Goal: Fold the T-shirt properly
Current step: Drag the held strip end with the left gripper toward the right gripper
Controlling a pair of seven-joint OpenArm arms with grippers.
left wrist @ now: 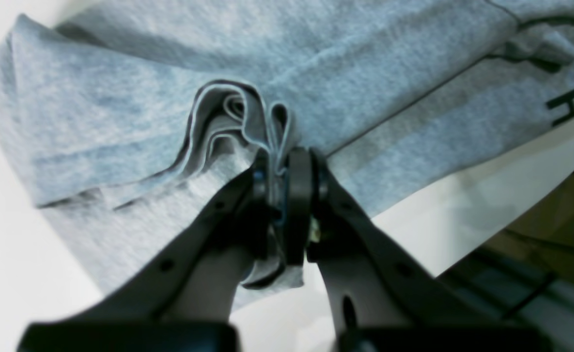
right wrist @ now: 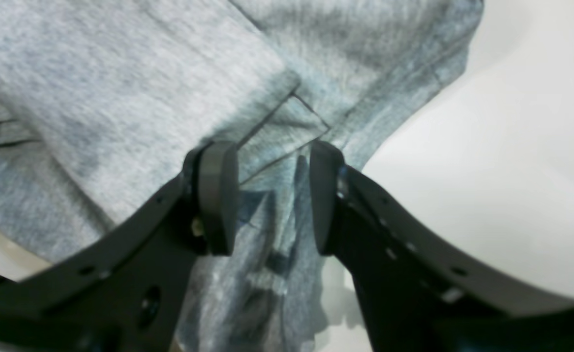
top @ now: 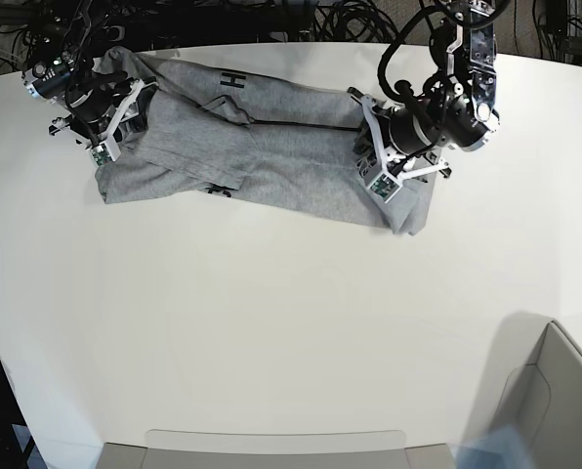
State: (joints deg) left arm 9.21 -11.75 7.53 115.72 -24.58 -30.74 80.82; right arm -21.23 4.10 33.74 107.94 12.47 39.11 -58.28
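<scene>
Grey T-shirt (top: 271,161) lies partly folded across the upper part of the white bench (top: 271,332) in the base view, stretched between both arms. Readable writing: a black block "H" (left wrist: 566,105) at the right edge of the left wrist view, also seen near the shirt's top edge in the base view; other letters are hidden in folds. Left gripper (left wrist: 283,168) fingers are clenched on a bunched fabric fold. Right gripper (right wrist: 272,195) fingers are spread apart, straddling a hem corner.
</scene>
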